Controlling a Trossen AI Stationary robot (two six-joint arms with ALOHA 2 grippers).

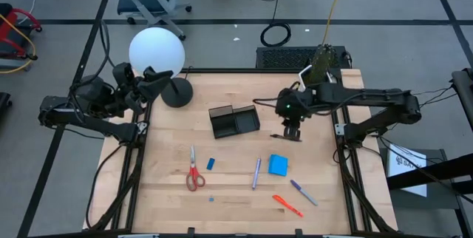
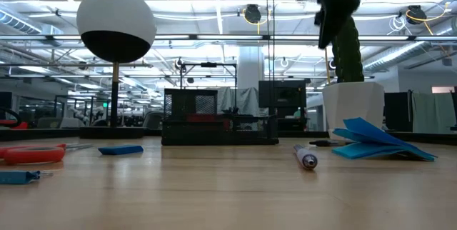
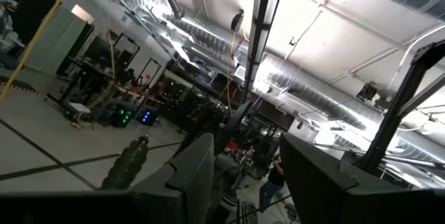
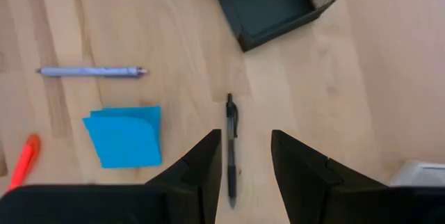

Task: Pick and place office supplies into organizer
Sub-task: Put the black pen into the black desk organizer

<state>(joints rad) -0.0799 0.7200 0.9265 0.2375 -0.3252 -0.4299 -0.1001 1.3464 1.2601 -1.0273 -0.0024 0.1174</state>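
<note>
Right fingers (image 4: 245, 165) hang apart above the black pen (image 4: 231, 147), empty, over the counter (image 1: 170, 194).
From our overhead view, we see that pen at three o'clock of the black organizer (image 1: 233, 121), apart from it. The blue notepad (image 1: 278, 165), grey-purple pen (image 1: 256, 172), purple pen (image 1: 304, 192) and orange marker (image 1: 287, 205) lie toward five o'clock; the red-handled scissors (image 1: 194, 174) and blue eraser (image 1: 211, 163) toward seven. Left fingers (image 3: 243, 175) at the nine o'clock edge point upward, apart, empty.
</note>
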